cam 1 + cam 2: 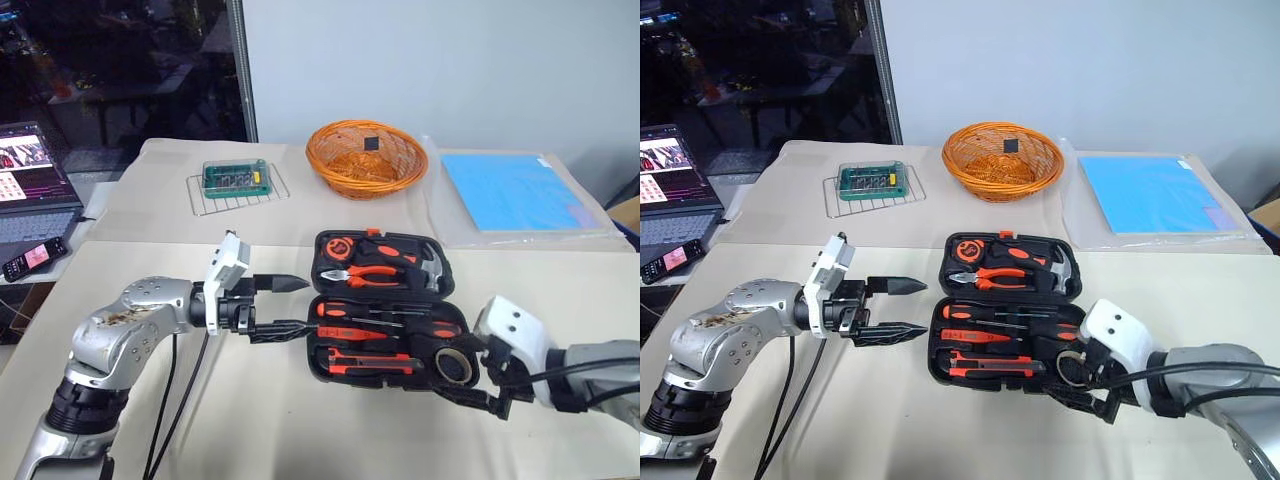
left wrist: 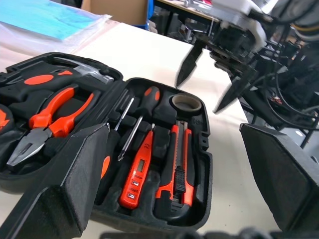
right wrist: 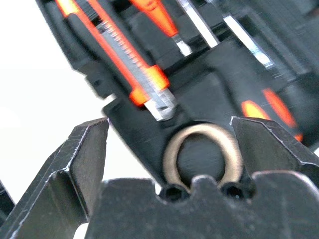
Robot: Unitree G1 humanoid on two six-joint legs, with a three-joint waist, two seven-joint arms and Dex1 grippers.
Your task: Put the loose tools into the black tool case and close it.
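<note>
The black tool case [image 1: 384, 291] lies open on the table, both halves flat. In its near half lie two orange-and-black screwdrivers [image 2: 149, 97], a thin orange screwdriver [image 2: 139, 169], the red-and-black utility knife [image 2: 180, 164] and the tape roll [image 2: 187, 110], each in a recess. My right gripper [image 2: 199, 94] hangs open just over the tape roll at the case's near right corner, with its fingertips apart on either side of the roll [image 3: 169, 154]. My left gripper [image 1: 295, 305] is open and empty just left of the case, pointing at it.
Pliers [image 1: 368, 274], a hammer [image 1: 432, 265] and a tape measure [image 1: 340, 246] fill the case's far half. Behind are an orange wicker basket [image 1: 366, 157], a blue sheet [image 1: 510, 190] and a green board on a wire rack [image 1: 236, 180]. A laptop [image 1: 30, 180] sits far left.
</note>
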